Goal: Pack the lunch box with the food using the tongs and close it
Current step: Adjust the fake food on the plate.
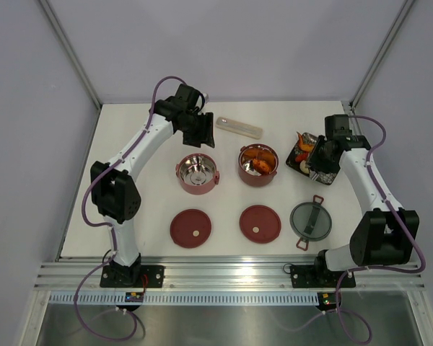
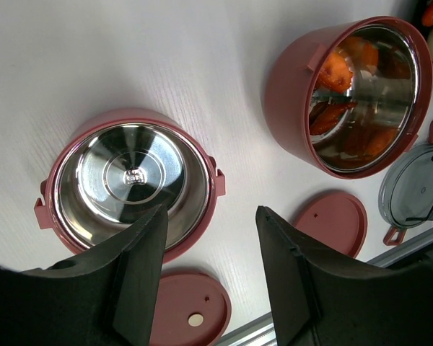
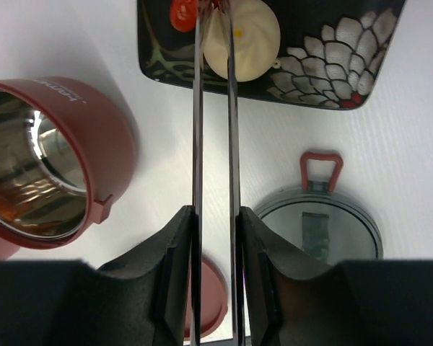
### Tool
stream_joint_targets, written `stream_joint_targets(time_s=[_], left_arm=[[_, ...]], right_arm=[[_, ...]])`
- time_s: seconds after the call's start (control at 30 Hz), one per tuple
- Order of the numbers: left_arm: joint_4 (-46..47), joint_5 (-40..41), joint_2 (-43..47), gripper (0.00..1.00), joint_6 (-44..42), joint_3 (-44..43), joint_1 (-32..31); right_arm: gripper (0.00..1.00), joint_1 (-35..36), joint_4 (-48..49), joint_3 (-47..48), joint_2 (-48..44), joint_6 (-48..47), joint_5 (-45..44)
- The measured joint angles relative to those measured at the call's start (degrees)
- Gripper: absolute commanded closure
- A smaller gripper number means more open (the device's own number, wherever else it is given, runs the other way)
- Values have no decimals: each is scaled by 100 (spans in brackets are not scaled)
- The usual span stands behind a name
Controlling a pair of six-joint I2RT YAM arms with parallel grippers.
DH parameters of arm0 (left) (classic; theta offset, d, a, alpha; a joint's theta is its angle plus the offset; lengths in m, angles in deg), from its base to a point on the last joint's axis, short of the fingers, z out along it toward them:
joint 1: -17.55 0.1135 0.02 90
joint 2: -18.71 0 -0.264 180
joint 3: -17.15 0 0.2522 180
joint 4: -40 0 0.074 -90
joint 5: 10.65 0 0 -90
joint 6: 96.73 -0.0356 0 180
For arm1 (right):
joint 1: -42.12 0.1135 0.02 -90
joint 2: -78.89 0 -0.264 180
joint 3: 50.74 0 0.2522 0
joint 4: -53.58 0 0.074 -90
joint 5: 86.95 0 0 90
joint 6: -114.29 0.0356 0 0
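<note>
The full bowl [image 2: 289, 94] and the bare bowl [image 2: 123, 180] are sitting open side by side for packing, so I am holding my left gripper [image 2: 211, 223] wide and empty above the bare one, out of the way. My right gripper [image 3: 215, 274] is squeezing the tongs [image 3: 231, 108] and pointing their tips over the tray [image 3: 332, 65] by the white piece [image 3: 254, 36], I think to pinch it.

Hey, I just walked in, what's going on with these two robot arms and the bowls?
The right gripper is clamped on the tongs. Their tips reach into the black patterned tray, at the edge of a white round piece. One maroon bowl holds orange food; the other bowl is empty. The left gripper hangs open over it, holding nothing. The disc lids and grey top lid lie apart, so nothing is closed.
</note>
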Motion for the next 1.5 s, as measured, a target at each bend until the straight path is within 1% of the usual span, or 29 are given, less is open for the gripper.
stream_joint_targets(time_s=[0.3,0.4,0.6,0.93,1.2,1.3,1.5], left_arm=[[0,0,-2,44,-4,13,-20],[0,0,-2,44,-4,13,-20],[4,-2,-2,44,-7,107,-28],[11,2,-2,44,-20,280,-28],[24,2,-2,44,-20,299,-28],[26,2,-2,44,-20,299,-31],[28,2,0,44,-20,299,-39]], right_arm=[[62,0,-400,-39,-313,-92,-673],[63,0,-505,-39,-407,-107,-752],[64,0,-516,-26,-481,-96,-621],[65,0,-210,70,-450,37,22],[67,2,-98,-39,-297,-68,527],[66,2,-98,-221,-278,-111,490],[68,0,-271,-369,-273,-146,-101]])
